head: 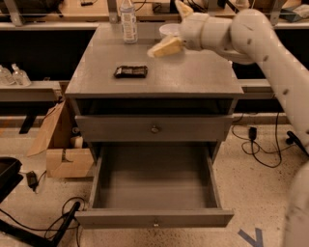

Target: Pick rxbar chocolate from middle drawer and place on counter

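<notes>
The rxbar chocolate (131, 71), a flat black-brown bar, lies flat on the left part of the grey counter (193, 77). My gripper (164, 28) hovers above the counter's back middle, up and to the right of the bar and clear of it. It is open and empty; one tan finger (165, 47) points left toward the bar. The middle drawer (154, 218) is pulled far out below, and nothing shows inside it.
A water bottle (128, 14) stands at the counter's back left, and a white bowl (170, 30) sits behind the gripper. A closed drawer (154, 128) sits above the open one. A cardboard box (67, 157) and cables lie on the floor at left.
</notes>
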`<state>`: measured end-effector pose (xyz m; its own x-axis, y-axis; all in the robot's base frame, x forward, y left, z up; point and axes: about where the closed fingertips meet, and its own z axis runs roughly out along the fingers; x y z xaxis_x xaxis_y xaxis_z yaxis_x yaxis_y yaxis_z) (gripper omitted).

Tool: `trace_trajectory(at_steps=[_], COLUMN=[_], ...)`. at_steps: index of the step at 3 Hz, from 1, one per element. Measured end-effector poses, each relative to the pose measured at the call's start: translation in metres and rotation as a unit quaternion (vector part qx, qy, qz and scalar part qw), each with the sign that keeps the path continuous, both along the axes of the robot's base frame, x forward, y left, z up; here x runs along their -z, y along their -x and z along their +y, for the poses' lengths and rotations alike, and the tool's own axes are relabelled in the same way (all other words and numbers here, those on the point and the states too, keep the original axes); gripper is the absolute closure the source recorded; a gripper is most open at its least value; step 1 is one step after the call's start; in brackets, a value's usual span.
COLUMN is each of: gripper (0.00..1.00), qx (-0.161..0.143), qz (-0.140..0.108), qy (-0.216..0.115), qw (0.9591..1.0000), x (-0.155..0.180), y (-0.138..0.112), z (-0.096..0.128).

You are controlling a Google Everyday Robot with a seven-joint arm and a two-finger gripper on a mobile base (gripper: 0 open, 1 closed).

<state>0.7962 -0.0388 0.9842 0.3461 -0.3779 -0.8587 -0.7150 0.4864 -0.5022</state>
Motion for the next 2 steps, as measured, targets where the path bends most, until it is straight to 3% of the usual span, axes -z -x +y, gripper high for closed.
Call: trace_trajectory(at_steps=[1, 2], gripper=[0.00, 0.00], qx=[0.034, 0.113], qz=[-0.047, -0.058], qy=[-0.045, -0.097], qw=[0.9973, 0.9871], x=[-0.021, 0.028], y=[0.032, 0.062], z=[-0.045, -0.097])
